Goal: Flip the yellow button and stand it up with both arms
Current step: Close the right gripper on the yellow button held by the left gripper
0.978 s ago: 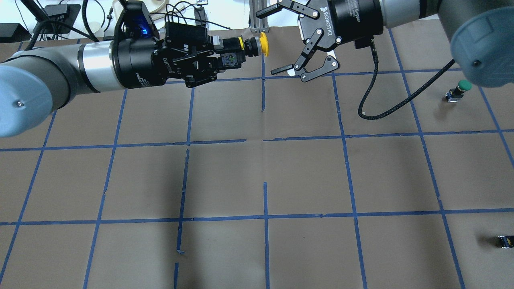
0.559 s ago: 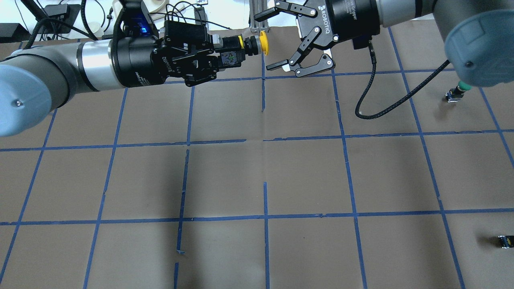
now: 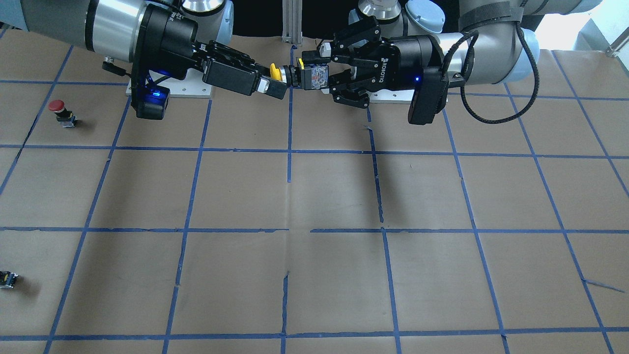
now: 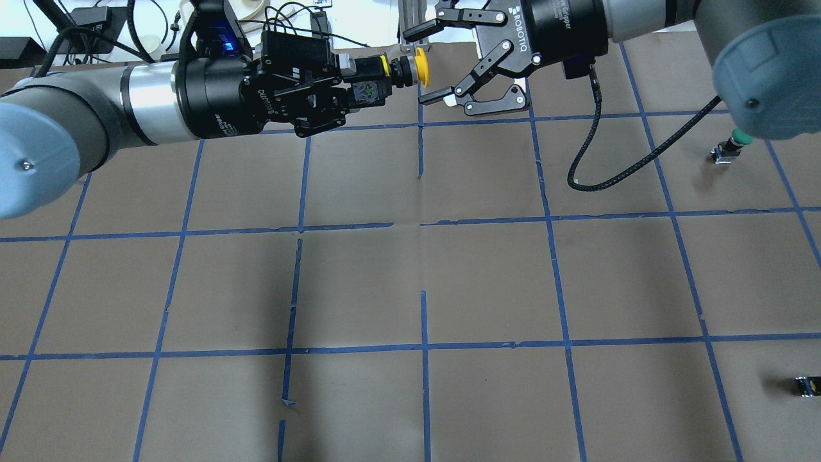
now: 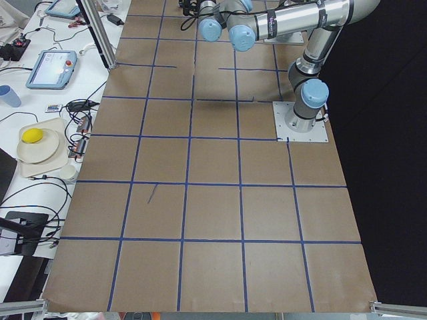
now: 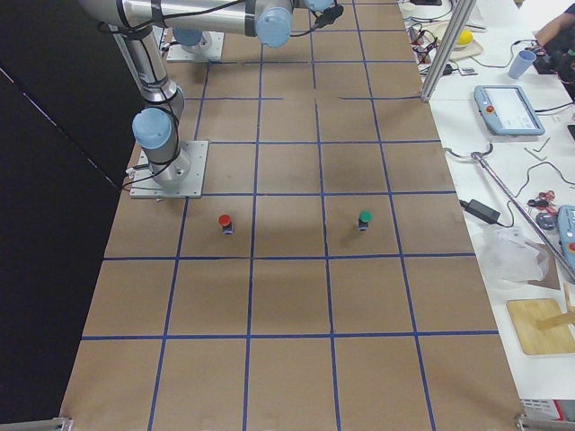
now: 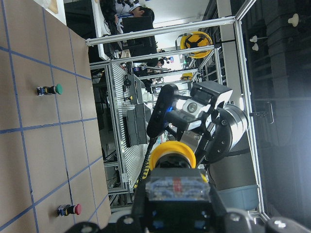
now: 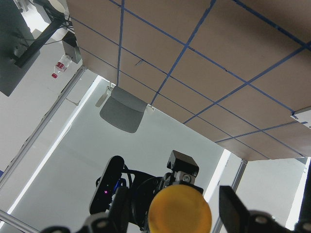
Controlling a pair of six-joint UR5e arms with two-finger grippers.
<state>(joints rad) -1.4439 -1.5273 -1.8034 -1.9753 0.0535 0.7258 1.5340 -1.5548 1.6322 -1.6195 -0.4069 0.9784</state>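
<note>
My left gripper (image 4: 359, 90) is shut on the black and grey body of the yellow button (image 4: 420, 67) and holds it level in the air, cap pointing at my right gripper (image 4: 420, 63). The right gripper is open, one finger on each side of the yellow cap, not touching it. In the front view the left gripper (image 3: 319, 69) holds the button (image 3: 314, 74) and the right gripper (image 3: 276, 83) meets its cap. The left wrist view shows the button (image 7: 172, 156) from behind. The right wrist view shows the cap (image 8: 180, 211) face-on.
A green-capped button (image 4: 731, 146) stands at the right side of the brown paper table (image 4: 487, 282). A red-capped button (image 3: 61, 110) also sits on that side. Cables and a metal post lie beyond the far edge.
My right gripper has moved left toward the left gripper, so its open fingers now flank the yellow cap. The left gripper has kept hold of the button and has barely moved.
</note>
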